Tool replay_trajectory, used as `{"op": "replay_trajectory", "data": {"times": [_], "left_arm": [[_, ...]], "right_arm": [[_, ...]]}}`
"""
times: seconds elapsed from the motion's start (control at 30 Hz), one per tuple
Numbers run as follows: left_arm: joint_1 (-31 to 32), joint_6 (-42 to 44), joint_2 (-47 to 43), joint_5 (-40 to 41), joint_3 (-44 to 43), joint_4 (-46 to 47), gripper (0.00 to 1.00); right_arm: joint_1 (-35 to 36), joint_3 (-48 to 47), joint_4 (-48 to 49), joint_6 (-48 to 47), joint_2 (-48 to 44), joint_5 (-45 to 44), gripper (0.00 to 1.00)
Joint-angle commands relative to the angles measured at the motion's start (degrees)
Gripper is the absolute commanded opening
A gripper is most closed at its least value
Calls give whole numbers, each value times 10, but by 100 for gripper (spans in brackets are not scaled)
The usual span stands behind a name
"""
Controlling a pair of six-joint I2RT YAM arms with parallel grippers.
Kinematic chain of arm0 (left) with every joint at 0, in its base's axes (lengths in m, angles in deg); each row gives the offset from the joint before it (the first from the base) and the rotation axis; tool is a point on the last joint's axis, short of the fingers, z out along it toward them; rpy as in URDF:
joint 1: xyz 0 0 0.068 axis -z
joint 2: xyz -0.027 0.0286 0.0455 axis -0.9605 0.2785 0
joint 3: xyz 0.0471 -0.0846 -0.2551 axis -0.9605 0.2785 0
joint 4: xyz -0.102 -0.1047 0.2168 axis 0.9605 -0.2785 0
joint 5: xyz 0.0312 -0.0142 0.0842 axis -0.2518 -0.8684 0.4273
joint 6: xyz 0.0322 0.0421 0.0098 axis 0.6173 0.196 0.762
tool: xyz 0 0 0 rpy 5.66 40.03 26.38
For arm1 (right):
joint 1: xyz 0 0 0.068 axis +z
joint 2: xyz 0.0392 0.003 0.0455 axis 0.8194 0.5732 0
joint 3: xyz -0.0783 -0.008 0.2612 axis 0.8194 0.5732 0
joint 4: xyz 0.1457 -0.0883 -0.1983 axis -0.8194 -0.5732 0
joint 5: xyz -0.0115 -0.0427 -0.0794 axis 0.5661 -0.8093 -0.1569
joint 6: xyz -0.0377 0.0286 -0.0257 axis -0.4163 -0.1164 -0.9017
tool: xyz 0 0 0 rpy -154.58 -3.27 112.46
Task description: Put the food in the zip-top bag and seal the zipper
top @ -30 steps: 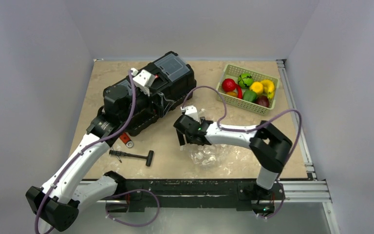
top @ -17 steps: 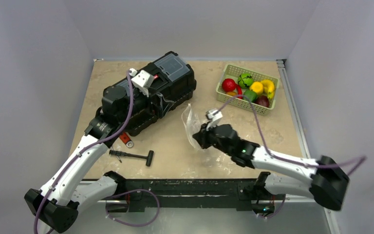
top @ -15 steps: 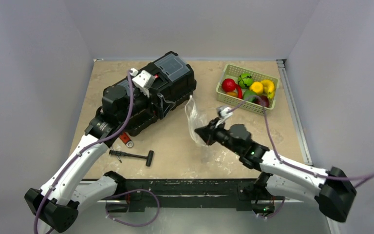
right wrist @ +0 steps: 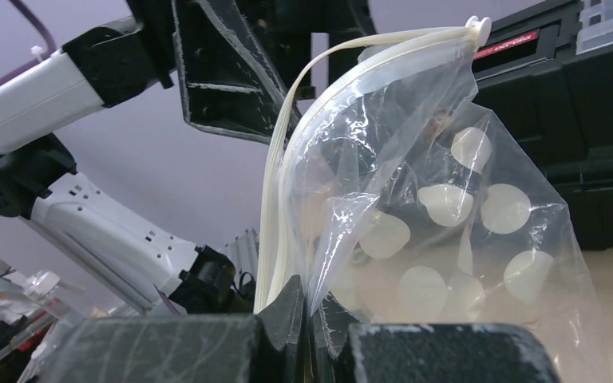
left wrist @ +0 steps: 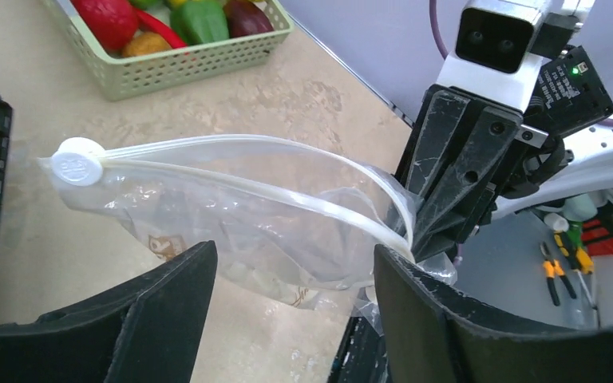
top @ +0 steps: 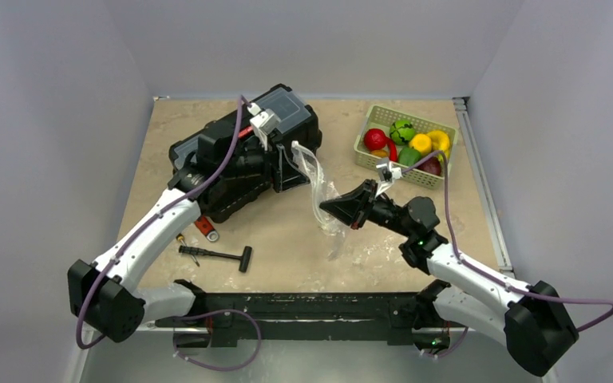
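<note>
The zip-top bag point(top: 319, 191), clear with white dots, hangs lifted off the table, tilted. My right gripper point(top: 326, 208) is shut on a corner of its mouth; in the right wrist view the jaws point(right wrist: 313, 307) pinch the plastic beside the zipper point(right wrist: 283, 171). The whitish zipper point(left wrist: 239, 185) gapes a little, with a round slider point(left wrist: 77, 167) at its far end. My left gripper point(top: 286, 153) is open at the bag's upper end. In its own view the fingers point(left wrist: 291, 254) stand wide apart, short of the bag point(left wrist: 239, 231), not touching it. The food point(top: 405, 140) lies in the basket.
A pale green slotted basket point(top: 376, 119) at the back right holds the toy fruits and vegetables point(left wrist: 203, 20). A black toolbox point(top: 231, 163) fills the back left. A black-handled tool point(top: 217, 255) and a small red item point(top: 206, 230) lie front left.
My right gripper shut on the bag, lifted it off the table and swung it back and up. My left arm moved right from over the toolbox to the bag's top.
</note>
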Motion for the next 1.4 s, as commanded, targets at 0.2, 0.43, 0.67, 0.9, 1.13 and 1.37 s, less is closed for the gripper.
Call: {"op": "replay_trajectory", "data": {"times": [0.2, 0.43, 0.67, 0.9, 1.13, 1.37], "left_arm": [[-45, -191, 19, -109, 10, 182, 91], [-51, -231, 39, -118, 6, 198, 83], [-51, -192, 58, -83, -21, 104, 60], [-50, -174, 74, -68, -36, 55, 55], [-47, -163, 99, -69, -55, 18, 45], [-40, -158, 116, -83, -61, 14, 40]], "right_arm": [[-3, 9, -24, -42, -28, -19, 0], [4, 14, -66, -77, -55, -86, 0], [37, -4, -103, -114, -53, -146, 0], [88, -9, -106, -140, -40, -221, 0], [96, -6, -108, -146, -40, -240, 0], [108, -11, -126, -160, -47, -247, 0]]}}
